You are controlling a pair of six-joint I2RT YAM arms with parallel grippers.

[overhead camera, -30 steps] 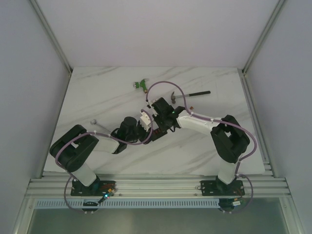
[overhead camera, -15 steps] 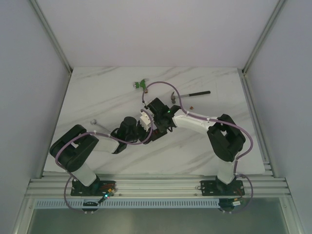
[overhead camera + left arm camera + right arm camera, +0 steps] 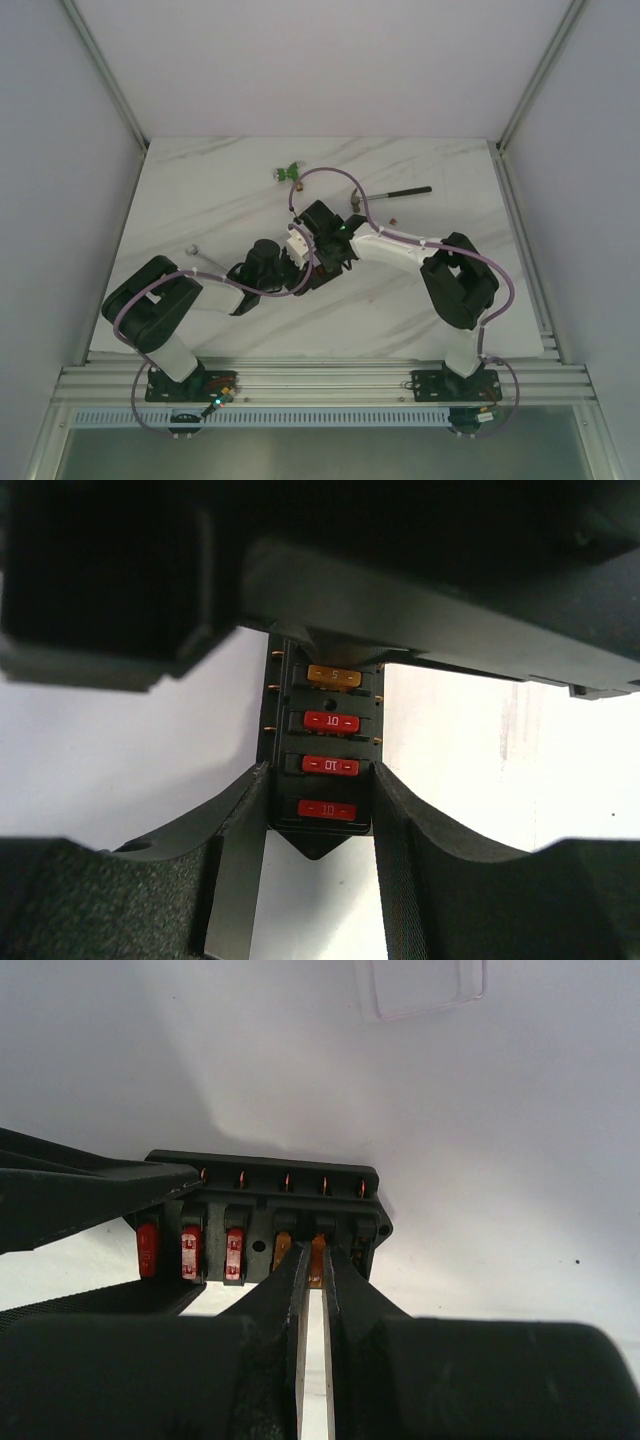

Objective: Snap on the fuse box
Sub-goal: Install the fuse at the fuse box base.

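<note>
The fuse box (image 3: 322,743), a black block, carries a row of red fuses (image 3: 330,721) and an orange one (image 3: 332,676). My left gripper (image 3: 320,774) is shut on its near end, one pad against each long side. In the right wrist view the fuse box (image 3: 262,1185) lies crosswise, with the left fingers (image 3: 90,1195) on its left end. My right gripper (image 3: 316,1262) is shut on a small orange fuse (image 3: 319,1244) that sits at a slot near the box's right end. Both grippers meet at mid-table in the top view, and they hide the box there.
A clear plastic lid (image 3: 420,985) lies on the white table beyond the box. A hammer (image 3: 392,192) lies at the back right. A green part (image 3: 290,175) sits at the back centre, and a small metal piece (image 3: 195,250) at the left. A tiny loose fuse (image 3: 395,217) lies near the hammer.
My right gripper has shifted a little left over the fuse box, and its elbow has followed. The left arm and the box have stayed put.
</note>
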